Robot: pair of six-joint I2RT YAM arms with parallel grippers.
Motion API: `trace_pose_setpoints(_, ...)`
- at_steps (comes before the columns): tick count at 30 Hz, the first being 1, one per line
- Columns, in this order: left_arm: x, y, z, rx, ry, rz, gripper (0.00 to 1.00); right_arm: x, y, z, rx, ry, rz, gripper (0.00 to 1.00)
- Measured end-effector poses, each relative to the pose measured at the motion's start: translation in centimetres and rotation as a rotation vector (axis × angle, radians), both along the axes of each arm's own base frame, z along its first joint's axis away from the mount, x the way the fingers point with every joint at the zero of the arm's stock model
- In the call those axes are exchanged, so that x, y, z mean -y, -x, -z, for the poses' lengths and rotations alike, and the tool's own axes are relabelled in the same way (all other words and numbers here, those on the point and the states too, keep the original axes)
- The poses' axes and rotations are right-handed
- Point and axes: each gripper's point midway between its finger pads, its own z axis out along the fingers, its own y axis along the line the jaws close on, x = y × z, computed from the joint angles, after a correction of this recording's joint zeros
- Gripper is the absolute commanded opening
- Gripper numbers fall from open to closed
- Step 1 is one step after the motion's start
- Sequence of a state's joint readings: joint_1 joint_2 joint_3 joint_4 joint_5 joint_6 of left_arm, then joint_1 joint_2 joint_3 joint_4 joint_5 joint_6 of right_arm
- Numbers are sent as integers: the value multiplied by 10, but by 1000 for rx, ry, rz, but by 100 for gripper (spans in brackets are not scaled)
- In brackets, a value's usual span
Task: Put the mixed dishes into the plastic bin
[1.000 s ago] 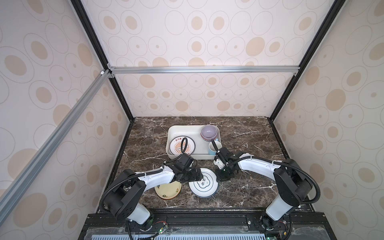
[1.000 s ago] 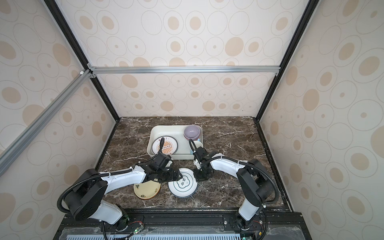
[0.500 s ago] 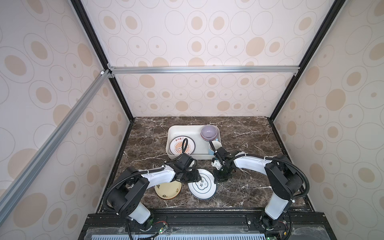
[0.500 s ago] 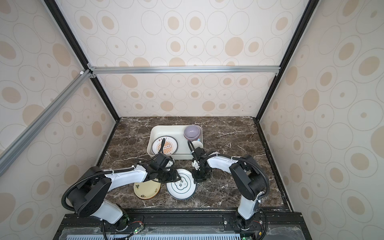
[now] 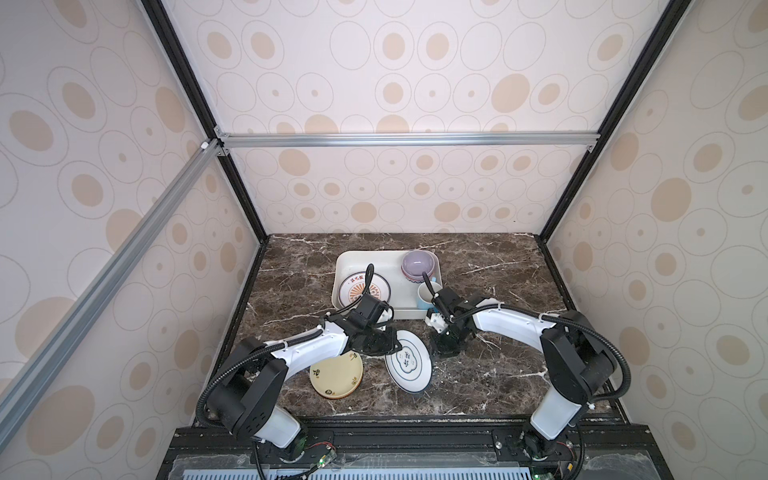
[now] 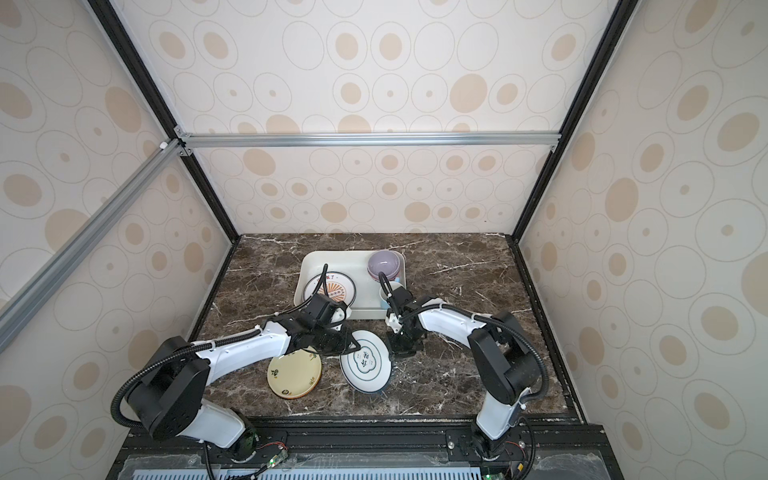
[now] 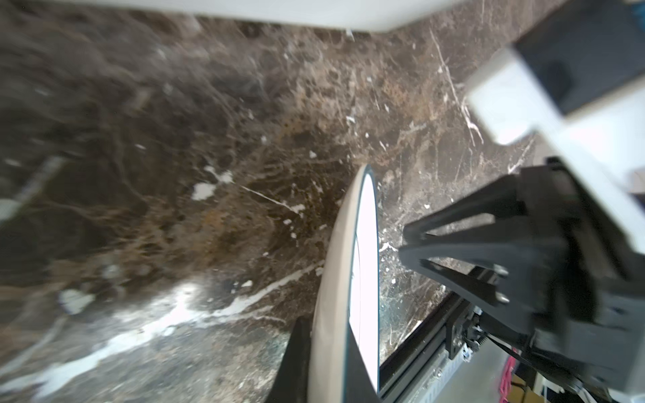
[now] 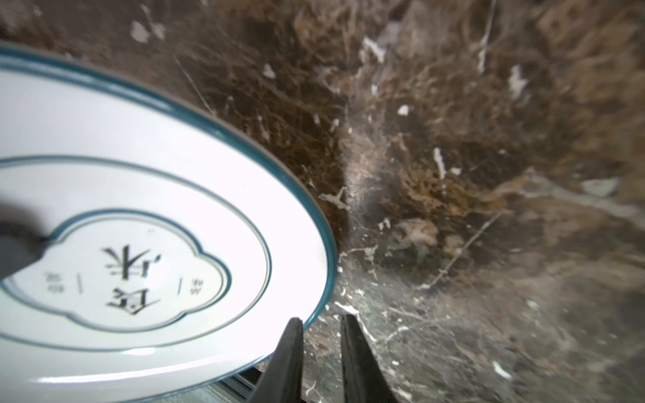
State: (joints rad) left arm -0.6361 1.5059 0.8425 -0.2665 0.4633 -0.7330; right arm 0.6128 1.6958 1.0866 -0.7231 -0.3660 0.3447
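The left gripper (image 5: 395, 347) is clamping the tilted white plate (image 5: 409, 368) by its rim. The right gripper (image 8: 319, 324), jaws slightly apart, is waiting empty beside it. The next move is probably lifting the plate into the bin (image 5: 340, 270).

The dark brown marble-look tabletop (image 5: 490, 374) is glossy, smooth and white-veined. On it, the round white green-rimmed plate (image 8: 139, 174) looks like brightly glazed ceramic, and the shallow white rectangular bin (image 5: 386, 259) like smooth, duller plastic. Above it, the silver cross rail (image 5: 395, 139) looks like brushed metal.
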Motion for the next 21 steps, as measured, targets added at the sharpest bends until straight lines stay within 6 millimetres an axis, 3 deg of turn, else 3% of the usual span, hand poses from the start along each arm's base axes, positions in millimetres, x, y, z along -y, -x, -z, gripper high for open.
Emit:
trace_pose_setpoints(5, -13, -18, -14, 37, -48, -29, 0, 2, -8, -28, 59, -22, -10, 28)
trace_pose_setpoints(9, -19, -38, -39, 78, -65, -52, 0, 4, -10, -52, 103, -28, -29, 29)
trace_pose_setpoints(13, -26, -71, -87, 172, -49, -85, 0, 4, -12, -78, 150, -44, -49, 30)
trace_pose_setpoints(17, -46, -111, -145, 301, -18, -146, 0, 4, -16, -100, 195, -56, -64, 33)
trace_pose_setpoints(21, -78, -144, -174, 379, -21, -216, 0, 3, -18, -114, 225, -70, -73, 43)
